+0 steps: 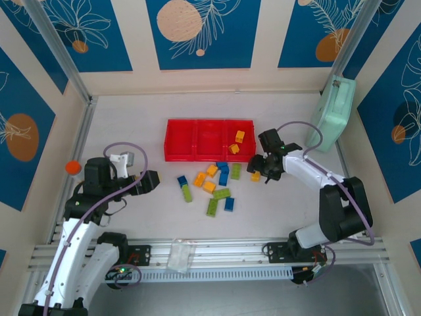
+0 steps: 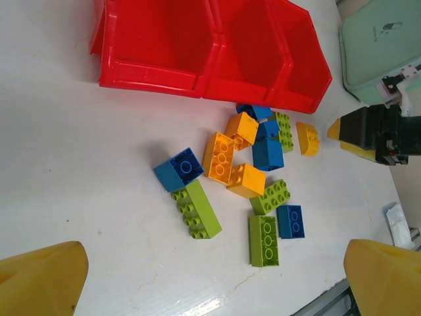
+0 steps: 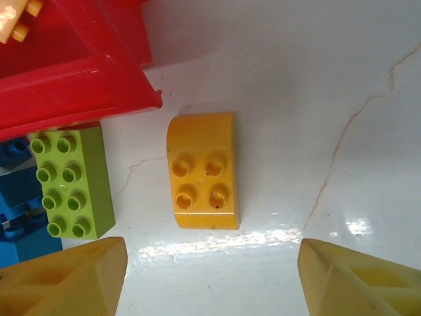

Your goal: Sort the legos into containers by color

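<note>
Lower the spread, empty right hand (image 3: 210, 280) straight over the curved orange lego (image 3: 202, 172), centre it, then pinch its long sides.

The left arm (image 1: 82, 217) is bent at the elbow and leans forward and inward from its base. The left gripper (image 1: 152, 180) points to the right, held high, and its jaws stand wide apart. The right arm (image 1: 329, 197) folds at the elbow and stretches forward and to the left. The right gripper (image 1: 263, 172) is tilted downward, and its yellow fingers (image 3: 66, 276) are also spread apart.
</note>
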Action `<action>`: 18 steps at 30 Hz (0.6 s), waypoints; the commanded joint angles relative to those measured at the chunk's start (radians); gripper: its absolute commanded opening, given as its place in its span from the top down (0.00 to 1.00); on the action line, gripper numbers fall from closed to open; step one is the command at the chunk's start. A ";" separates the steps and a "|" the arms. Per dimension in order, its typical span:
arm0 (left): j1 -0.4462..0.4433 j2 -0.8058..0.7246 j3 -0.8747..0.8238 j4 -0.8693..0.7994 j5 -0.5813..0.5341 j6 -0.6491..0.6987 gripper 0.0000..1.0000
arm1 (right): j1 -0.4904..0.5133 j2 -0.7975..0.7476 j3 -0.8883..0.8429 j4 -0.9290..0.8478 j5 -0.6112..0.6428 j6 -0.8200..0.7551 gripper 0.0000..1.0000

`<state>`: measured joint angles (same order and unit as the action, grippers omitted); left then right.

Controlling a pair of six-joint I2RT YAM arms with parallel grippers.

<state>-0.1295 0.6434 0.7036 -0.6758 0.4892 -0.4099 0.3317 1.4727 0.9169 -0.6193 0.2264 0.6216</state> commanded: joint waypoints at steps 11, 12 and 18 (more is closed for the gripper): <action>-0.007 -0.008 -0.007 0.017 0.041 0.008 0.01 | 0.059 0.218 0.082 -0.020 0.024 -0.007 0.38; -0.006 -0.007 -0.007 0.018 0.041 0.008 0.01 | 0.060 0.221 0.079 -0.022 0.033 -0.008 0.40; -0.006 0.005 -0.010 0.022 0.055 0.007 0.01 | 0.063 0.217 0.064 -0.024 0.051 -0.013 0.50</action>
<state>-0.1295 0.6456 0.7036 -0.6720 0.5060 -0.4099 0.3889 1.6867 0.9745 -0.6201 0.2558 0.6106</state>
